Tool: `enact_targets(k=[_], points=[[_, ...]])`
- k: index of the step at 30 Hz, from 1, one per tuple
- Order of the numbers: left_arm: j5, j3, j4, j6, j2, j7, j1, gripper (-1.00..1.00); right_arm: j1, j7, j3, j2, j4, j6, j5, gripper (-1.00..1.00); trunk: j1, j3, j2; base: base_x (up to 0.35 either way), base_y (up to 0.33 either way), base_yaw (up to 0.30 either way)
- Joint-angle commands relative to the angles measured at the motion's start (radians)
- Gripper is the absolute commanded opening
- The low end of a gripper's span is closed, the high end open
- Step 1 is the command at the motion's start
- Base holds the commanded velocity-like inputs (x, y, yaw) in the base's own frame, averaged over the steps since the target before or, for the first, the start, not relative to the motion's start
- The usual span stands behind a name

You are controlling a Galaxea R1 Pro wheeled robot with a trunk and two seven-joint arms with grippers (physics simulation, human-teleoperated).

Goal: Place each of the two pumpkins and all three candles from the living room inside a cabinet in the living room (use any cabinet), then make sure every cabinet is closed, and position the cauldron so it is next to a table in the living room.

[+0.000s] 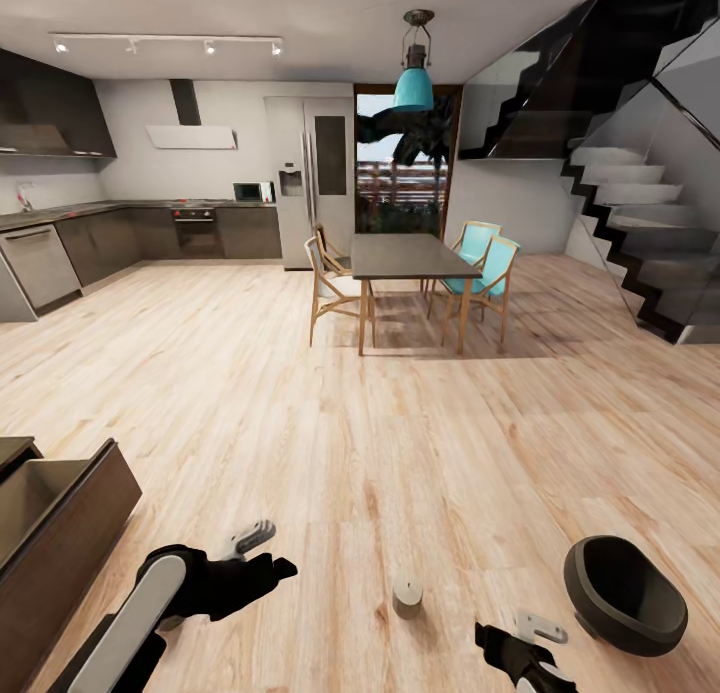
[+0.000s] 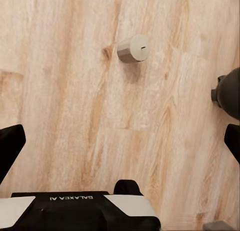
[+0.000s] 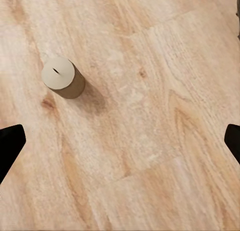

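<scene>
— One candle is seen upright on the wooden floor, between the two hands and a little ahead of them. Which is nearer?

— The right hand, it is judged, fingers spread and empty; the left hand is spread too. The open cabinet lies at far left, the cauldron right.
</scene>
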Motion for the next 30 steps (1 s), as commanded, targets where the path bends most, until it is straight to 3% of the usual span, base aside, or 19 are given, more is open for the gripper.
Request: enact_targets(k=[1, 26, 30], points=[[0.012, -0.001, -0.001, 0.000, 0.001, 0.010, -0.001, 1.00, -0.001, -0.009, 0.012, -0.002, -0.002, 0.003, -0.006, 1.00, 0.000, -0.001, -0.001, 0.082, 0.006, 0.000], [0.014, -0.002, -0.001, 0.000, 0.000, 0.009, -0.001, 1.00, -0.001, -0.007, 0.017, -0.001, -0.004, 0.003, -0.007, 1.00, 0.000, -0.001, -0.001, 0.183, 0.039, 0.000], [0.015, -0.002, -0.001, 0.000, 0.000, 0.009, -0.001, 1.00, -0.001, -0.007, 0.042, -0.001, -0.004, 0.002, -0.007, 1.00, 0.000, -0.001, -0.001, 0.305, 0.030, 0.000]])
